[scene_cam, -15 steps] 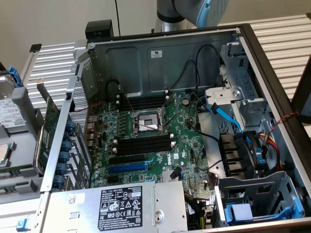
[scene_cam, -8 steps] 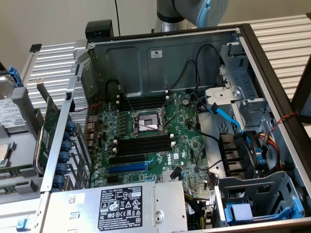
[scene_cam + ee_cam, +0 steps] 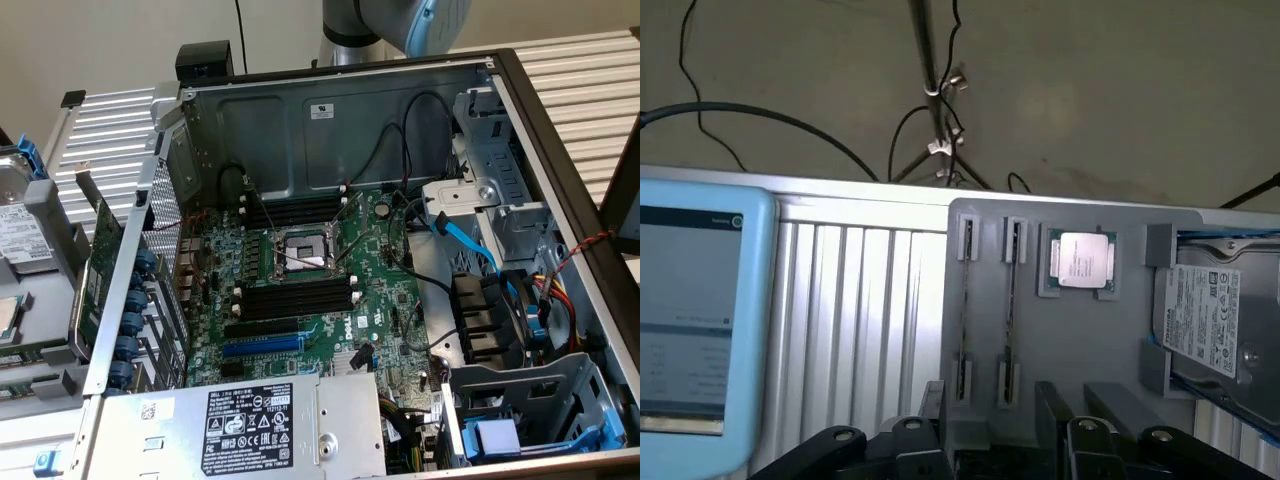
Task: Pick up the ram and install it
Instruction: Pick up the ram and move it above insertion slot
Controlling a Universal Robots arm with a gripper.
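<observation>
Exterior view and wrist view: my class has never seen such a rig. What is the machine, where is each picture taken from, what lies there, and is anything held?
The machine is one robot arm with a gripper. The exterior view, from a camera off the arm, looks into an open computer case with its motherboard and black memory slots. The wrist view, from a camera on the wrist, looks past the open gripper at a grey holder carrying a processor chip, a hard drive and what seem to be thin ram sticks on edge. Nothing is held.
</observation>
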